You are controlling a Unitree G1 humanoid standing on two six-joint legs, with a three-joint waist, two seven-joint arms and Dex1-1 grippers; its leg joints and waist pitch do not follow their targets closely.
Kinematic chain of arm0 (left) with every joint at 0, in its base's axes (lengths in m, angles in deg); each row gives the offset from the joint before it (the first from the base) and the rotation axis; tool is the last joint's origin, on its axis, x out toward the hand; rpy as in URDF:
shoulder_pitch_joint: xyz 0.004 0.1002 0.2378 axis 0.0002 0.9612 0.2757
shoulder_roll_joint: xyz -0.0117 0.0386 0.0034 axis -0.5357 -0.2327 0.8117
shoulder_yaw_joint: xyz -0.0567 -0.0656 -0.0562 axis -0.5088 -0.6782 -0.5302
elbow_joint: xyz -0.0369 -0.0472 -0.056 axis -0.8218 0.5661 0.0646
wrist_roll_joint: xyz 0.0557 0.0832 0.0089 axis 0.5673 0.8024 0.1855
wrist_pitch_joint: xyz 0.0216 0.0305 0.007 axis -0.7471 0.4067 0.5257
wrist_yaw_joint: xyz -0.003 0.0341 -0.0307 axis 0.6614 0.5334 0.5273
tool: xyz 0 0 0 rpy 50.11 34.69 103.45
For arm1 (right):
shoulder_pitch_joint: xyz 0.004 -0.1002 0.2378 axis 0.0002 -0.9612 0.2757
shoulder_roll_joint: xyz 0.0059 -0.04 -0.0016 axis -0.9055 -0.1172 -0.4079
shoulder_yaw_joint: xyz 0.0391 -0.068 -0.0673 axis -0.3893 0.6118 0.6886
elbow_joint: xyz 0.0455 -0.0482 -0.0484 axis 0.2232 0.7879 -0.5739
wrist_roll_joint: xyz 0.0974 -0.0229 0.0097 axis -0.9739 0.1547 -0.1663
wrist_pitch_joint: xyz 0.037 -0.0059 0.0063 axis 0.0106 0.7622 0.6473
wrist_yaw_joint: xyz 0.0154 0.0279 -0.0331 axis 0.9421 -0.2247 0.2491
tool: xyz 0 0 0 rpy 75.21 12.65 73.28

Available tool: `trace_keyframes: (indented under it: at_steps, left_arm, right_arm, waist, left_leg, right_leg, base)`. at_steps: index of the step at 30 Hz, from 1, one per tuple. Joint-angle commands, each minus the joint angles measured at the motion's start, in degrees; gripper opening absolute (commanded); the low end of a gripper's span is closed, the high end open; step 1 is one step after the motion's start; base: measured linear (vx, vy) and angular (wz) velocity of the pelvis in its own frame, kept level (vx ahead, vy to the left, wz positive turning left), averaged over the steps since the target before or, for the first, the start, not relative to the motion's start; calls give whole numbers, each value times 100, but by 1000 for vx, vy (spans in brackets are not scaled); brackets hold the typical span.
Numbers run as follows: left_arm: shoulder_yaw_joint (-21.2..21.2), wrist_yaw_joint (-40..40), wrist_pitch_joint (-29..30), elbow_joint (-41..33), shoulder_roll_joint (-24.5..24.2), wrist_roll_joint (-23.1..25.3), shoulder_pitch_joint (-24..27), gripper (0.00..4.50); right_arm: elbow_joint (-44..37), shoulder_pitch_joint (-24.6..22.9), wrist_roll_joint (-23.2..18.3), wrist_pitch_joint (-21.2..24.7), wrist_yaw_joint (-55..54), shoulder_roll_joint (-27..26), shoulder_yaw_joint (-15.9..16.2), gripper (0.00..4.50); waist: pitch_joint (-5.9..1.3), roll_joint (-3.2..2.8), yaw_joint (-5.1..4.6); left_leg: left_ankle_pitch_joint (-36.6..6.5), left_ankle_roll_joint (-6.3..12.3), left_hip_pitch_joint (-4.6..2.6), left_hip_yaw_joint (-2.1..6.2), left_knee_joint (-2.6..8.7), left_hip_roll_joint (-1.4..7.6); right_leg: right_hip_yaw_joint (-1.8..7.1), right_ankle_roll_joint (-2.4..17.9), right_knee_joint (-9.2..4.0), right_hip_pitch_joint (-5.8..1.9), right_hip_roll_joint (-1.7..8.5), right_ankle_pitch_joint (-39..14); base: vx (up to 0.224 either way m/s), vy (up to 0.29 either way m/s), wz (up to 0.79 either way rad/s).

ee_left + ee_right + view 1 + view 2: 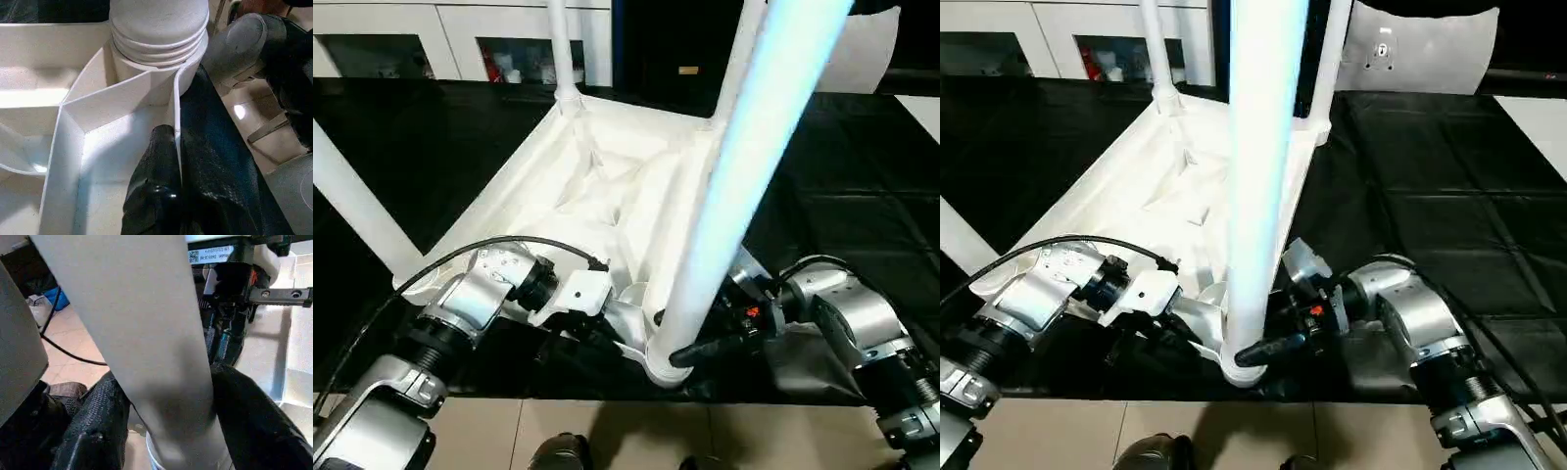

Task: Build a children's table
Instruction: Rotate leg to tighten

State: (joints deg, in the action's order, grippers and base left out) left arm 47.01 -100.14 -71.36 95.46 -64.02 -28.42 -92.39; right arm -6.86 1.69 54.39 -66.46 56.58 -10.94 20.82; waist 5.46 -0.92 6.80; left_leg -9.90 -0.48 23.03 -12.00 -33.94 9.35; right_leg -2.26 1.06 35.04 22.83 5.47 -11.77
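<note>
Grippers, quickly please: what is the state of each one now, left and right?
Left gripper: shut on a rib of the table top.
Right gripper: fingers on both sides of the near leg, touching it.

- Bright overhead light washes out the nearest table leg [744,176] to bluish-white glare.
- The upturned tabletop [607,186] is overexposed, its ribs faint.
- The black mat [1430,166] shows soft sheen along its creases.
- The right wrist view's leg is blurred from closeness.
</note>
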Motion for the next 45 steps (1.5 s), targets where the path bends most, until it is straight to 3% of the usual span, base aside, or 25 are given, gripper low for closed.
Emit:
trace_keyframes:
  at_steps: [1,7,12,14,17,19,21,24,28,30,31,32,33,34,35,36,37,38,39,40,41,42,43,44,45]
  left_arm:
    - [334,-165,-60,85,47,175,-10,0]
    - [136,66,249,37,63,84,76,0]
    - [-55,368,597,-144,95,-19,202,0]
    - [-279,893,1031,-403,140,-28,374,0]
    - [-521,1688,1667,-656,296,84,507,0]
    - [-625,2109,2052,-740,475,154,501,0]
    - [-651,2243,2181,-760,543,186,489,0]
    - [-724,2750,2545,-770,847,311,426,0]
    - [-798,3443,2825,-610,1271,433,274,0]
    - [-918,4051,3042,-502,1640,514,161,0]
    - [-986,4458,3118,-435,1836,606,92,0]
    - [-1039,4764,3215,-367,2003,666,25,0]
    - [-1039,4764,3215,-367,2003,666,25,0]
    - [-1068,4957,3312,-349,2107,709,-11,0]
    - [-1085,5175,3329,-307,2186,781,-55,0]
    - [-1106,5287,3394,-311,2241,810,-72,0]
    - [-1073,5333,3408,-352,2245,886,-55,0]
    - [-1069,5332,3419,-362,2245,895,-50,0]
    - [-1062,5318,3438,-398,2232,911,-20,0]
    - [-1066,5313,3445,-414,2226,908,-5,0]
    - [-1066,5313,3445,-414,2226,908,-5,0]
    - [-1070,5230,3423,-450,2158,899,44,0]
    - [-1071,5143,3390,-469,2095,900,86,0]
    - [-1083,5107,3379,-480,2069,883,110,0]
    - [-1087,5096,3375,-483,2061,878,118,0]
  right_arm:
    - [-88,25,-102,68,93,40,118,220]
    - [-305,-136,-164,286,16,-65,-3,217]
    - [-550,-366,-209,432,-412,-143,-118,217]
    - [-840,-739,-57,430,-1218,-340,-221,216]
    - [-928,-1042,308,448,-2637,-929,-423,213]
    - [-903,-1093,459,558,-3389,-1331,-544,210]
    - [-905,-1113,507,594,-3601,-1456,-572,209]
    - [-910,-1160,739,648,-4232,-1790,-593,207]
    - [-785,-1100,967,677,-5047,-2225,-667,204]
    - [-678,-1046,1086,710,-5719,-2611,-732,204]
    - [-576,-985,1184,697,-6094,-2847,-776,203]
    - [-436,-890,1306,679,-6529,-3091,-841,203]
    - [-436,-890,1306,679,-6529,-3091,-841,203]
    - [-347,-827,1395,670,-6834,-3252,-883,203]
    - [-254,-756,1444,685,-7096,-3412,-927,203]
    - [-188,-710,1522,684,-7310,-3529,-939,203]
    - [-68,-650,1450,607,-7472,-3713,-1070,203]
    - [-60,-646,1448,598,-7496,-3736,-1089,203]
    - [-28,-636,1397,525,-7503,-3792,-1161,203]
    - [-20,-634,1376,486,-7485,-3802,-1182,237]
    - [-20,-634,1376,486,-7485,-3802,-1182,258]
    - [-49,-661,1337,343,-7293,-3726,-1179,258]
    - [-97,-696,1323,246,-7127,-3644,-1176,275]
    - [-130,-716,1312,190,-7051,-3597,-1200,283]
    - [-140,-722,1308,173,-7028,-3583,-1207,293]
  waist:
    - [-399,78,-43]
    - [-393,38,-40]
    - [-389,58,-53]
    - [-330,42,-57]
    - [-275,81,-136]
    - [-206,90,-260]
    - [-192,80,-366]
    - [-177,62,-439]
    - [-198,75,-504]
    - [-154,48,-530]
    - [-155,39,-529]
    - [-96,23,-614]
    - [-96,23,-614]
    - [-76,-46,-651]
    - [-97,-175,-564]
    - [-113,-219,-443]
    - [-209,154,-400]
    - [-267,292,-362]
    - [-130,214,-381]
    - [-141,229,-398]
    - [-114,79,-371]
    - [-211,-15,-376]
    - [-267,-47,-491]
    - [-242,-52,-570]
    - [-234,-36,-588]
  left_leg:
    - [-988,347,-216,176,444,451]
    - [-1044,317,-217,184,451,452]
    - [-1103,283,-209,186,467,445]
    - [-1300,183,-222,190,513,476]
    - [-1776,-22,-210,234,562,438]
    - [-2318,-353,-191,334,618,404]
    - [-2671,-483,-197,407,650,401]
    - [-3075,-546,-262,438,662,385]
    - [-2938,-440,-315,414,700,364]
    - [-3238,-500,-336,415,737,372]
    - [-3405,-529,-380,432,724,361]
    - [-4004,-609,-409,477,781,352]
    - [-4004,-609,-409,477,781,352]
    - [-4579,-680,-388,509,937,384]
    - [-5139,-805,-102,398,1384,518]
    - [-5343,-896,81,249,1581,526]
    - [-4079,-850,-385,-30,1250,326]
    - [-3153,-728,-838,75,442,143]
    - [-667,-70,-485,627,-263,-156]
    - [-225,-68,-4,799,-259,-192]
    - [-655,-454,25,835,359,185]
    - [-755,-597,-231,768,457,240]
    - [-1335,-575,-456,740,548,323]
    - [-1555,-487,-357,681,619,313]
    - [-1829,-391,-308,653,638,300]
  right_leg:
    - [219,1432,-344,-163,394,-753]
    - [218,1441,-348,-158,394,-816]
    - [216,1411,-359,-164,386,-871]
    - [243,1328,-392,-115,385,-1091]
    - [254,1053,-498,-96,412,-2119]
    - [230,650,-588,-93,466,-3456]
    - [200,449,-636,-82,458,-3852]
    - [190,357,-695,-39,444,-3924]
    - [176,399,-784,-41,411,-3548]
    - [158,425,-802,7,377,-3460]
    - [127,387,-832,16,375,-3548]
    - [-22,233,-879,-8,303,-3693]
    - [-22,233,-879,-8,303,-3693]
    - [-182,125,-825,-128,192,-3501]
    - [-241,351,-90,-478,35,-2216]
    - [-304,430,320,-586,-29,-1315]
    - [108,243,-66,-123,104,-2345]
    - [256,147,-748,319,477,-3759]
    - [610,223,-1161,124,941,-5361]
    - [589,317,-946,-413,975,-5048]
    - [264,425,-688,-441,695,-3808]
    - [151,562,-595,-288,399,-2674]
    - [121,833,-383,-148,151,-821]
    - [137,1046,-370,-247,177,-96]
    - [158,1069,-417,-300,207,-361]
  base:
    - [0,0,0]
    - [0,0,0]
    - [0,0,0]
    - [0,0,0]
    - [0,0,0]
    - [-50,-5,-12]
    - [-56,15,-22]
    - [-33,15,-14]
    - [0,0,0]
    - [-26,18,-5]
    - [-52,37,-10]
    - [-67,46,-12]
    - [-57,54,-19]
    - [-57,54,-19]
    - [-80,46,-12]
    - [-72,0,13]
    - [-72,0,13]
    - [24,-88,18]
    - [128,-54,-31]
    - [128,-54,-31]
    - [105,72,-43]
    - [0,0,0]
    - [0,0,0]
    - [-6,-10,20]
    - [0,0,0]
